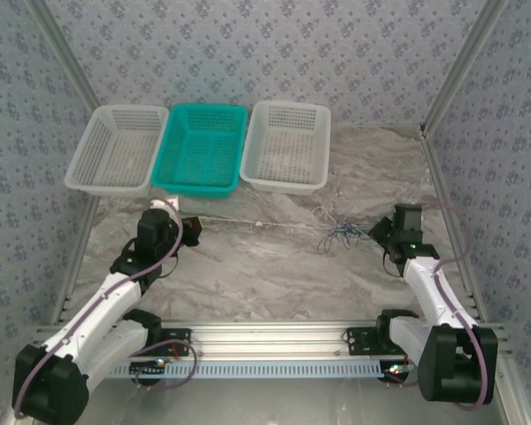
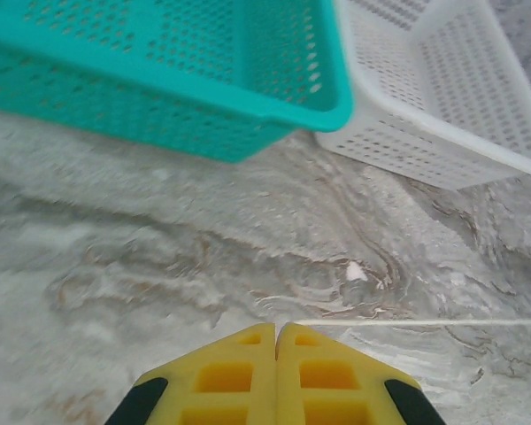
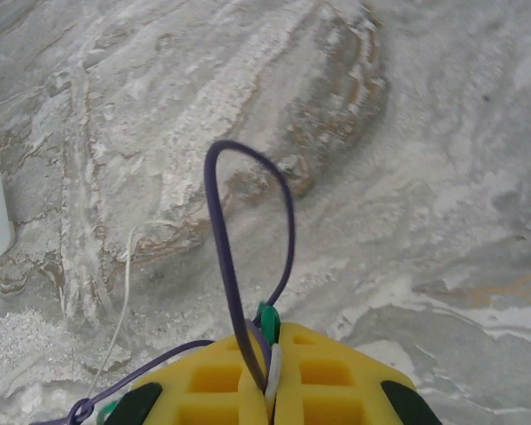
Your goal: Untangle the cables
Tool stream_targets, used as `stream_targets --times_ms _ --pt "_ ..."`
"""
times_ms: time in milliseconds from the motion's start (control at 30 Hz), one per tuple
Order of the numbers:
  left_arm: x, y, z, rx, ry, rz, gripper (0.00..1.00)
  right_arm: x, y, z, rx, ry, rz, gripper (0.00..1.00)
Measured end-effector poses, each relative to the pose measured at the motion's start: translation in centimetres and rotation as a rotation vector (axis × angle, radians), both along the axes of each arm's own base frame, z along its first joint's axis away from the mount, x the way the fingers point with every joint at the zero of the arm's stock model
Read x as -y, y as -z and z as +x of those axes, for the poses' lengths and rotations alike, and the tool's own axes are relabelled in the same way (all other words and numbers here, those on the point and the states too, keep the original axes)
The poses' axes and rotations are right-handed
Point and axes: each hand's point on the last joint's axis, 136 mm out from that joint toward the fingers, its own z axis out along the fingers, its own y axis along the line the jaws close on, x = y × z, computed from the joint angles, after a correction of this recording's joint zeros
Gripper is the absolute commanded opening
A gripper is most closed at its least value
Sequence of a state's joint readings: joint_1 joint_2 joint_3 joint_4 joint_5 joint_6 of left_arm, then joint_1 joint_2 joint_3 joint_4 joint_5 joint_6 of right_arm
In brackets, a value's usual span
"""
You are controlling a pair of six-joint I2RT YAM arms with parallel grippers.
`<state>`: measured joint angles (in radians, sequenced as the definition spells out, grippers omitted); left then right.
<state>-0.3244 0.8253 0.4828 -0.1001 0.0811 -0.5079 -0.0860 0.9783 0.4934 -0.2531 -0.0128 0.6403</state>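
The cables [image 1: 341,235] lie in a small loose tangle of dark, green and bluish strands on the marble table, right of centre. My right gripper [image 1: 378,232] is at the tangle's right edge. In the right wrist view it [image 3: 270,332] is shut on a purple loop [image 3: 221,221], a green strand [image 3: 267,314] and a white strand. One thin white cable [image 1: 257,221] runs straight and taut from the tangle to my left gripper [image 1: 193,228]. In the left wrist view the left gripper [image 2: 276,326] is shut, with the white cable [image 2: 425,321] leaving its tip to the right.
Three baskets stand in a row at the back: a white one [image 1: 81,155], a teal one [image 1: 199,189] and another white one [image 1: 283,184]. The teal basket [image 2: 159,115] and the white basket [image 2: 425,150] are close ahead of my left gripper. Patterned walls enclose the table.
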Motion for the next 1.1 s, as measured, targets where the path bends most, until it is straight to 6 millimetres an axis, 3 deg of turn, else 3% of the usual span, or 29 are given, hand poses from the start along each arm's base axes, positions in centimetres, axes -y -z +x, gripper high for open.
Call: stream_targets --times_ms 67,133,200,300,400,467,567,667,733,800,933,1100 --pt "-2.5 -0.7 0.2 -0.020 -0.087 -0.027 0.00 0.9 0.3 -0.6 -0.001 0.041 0.028 0.00" --pt "-7.3 -2.7 0.9 0.012 -0.274 -0.038 0.00 3.6 0.5 -1.5 -0.011 0.151 -0.002 0.00" --pt "-10.2 -5.1 1.2 0.055 -0.382 -0.059 0.00 5.4 0.7 -2.2 -0.025 0.232 -0.019 0.00" --pt "-11.3 -8.1 1.3 0.106 -0.422 -0.081 0.00 6.2 1.0 -2.9 -0.043 0.282 -0.023 0.00" --pt "-10.5 -10.3 1.4 0.151 -0.372 -0.116 0.00 6.1 1.3 -2.9 -0.042 0.279 -0.013 0.00" --pt "-8.4 -11.9 1.7 0.210 -0.257 -0.179 0.12 5.2 1.6 -2.6 -0.029 0.234 0.021 0.00" --pt "-3.3 -13.2 1.8 0.275 -0.030 -0.235 0.26 3.0 1.4 -1.6 0.003 0.118 0.082 0.00" --pt "4.8 -12.0 0.2 0.271 0.278 -0.173 0.32 0.4 0.6 -0.6 0.020 -0.026 0.107 0.00" --pt "10.0 -9.7 -1.5 0.241 0.468 -0.103 0.36 -1.2 -0.7 0.2 0.038 -0.116 0.101 0.00" --pt "13.3 -6.8 -2.2 0.185 0.586 -0.037 0.40 -2.4 -2.2 1.0 0.067 -0.185 0.090 0.00" --pt "16.4 -0.9 -0.3 0.047 0.659 0.078 0.51 -4.2 -5.0 2.1 0.126 -0.283 0.069 0.00" --pt "19.0 5.3 1.3 -0.048 0.747 0.214 0.63 -6.2 -5.9 2.2 0.135 -0.373 0.062 0.00"
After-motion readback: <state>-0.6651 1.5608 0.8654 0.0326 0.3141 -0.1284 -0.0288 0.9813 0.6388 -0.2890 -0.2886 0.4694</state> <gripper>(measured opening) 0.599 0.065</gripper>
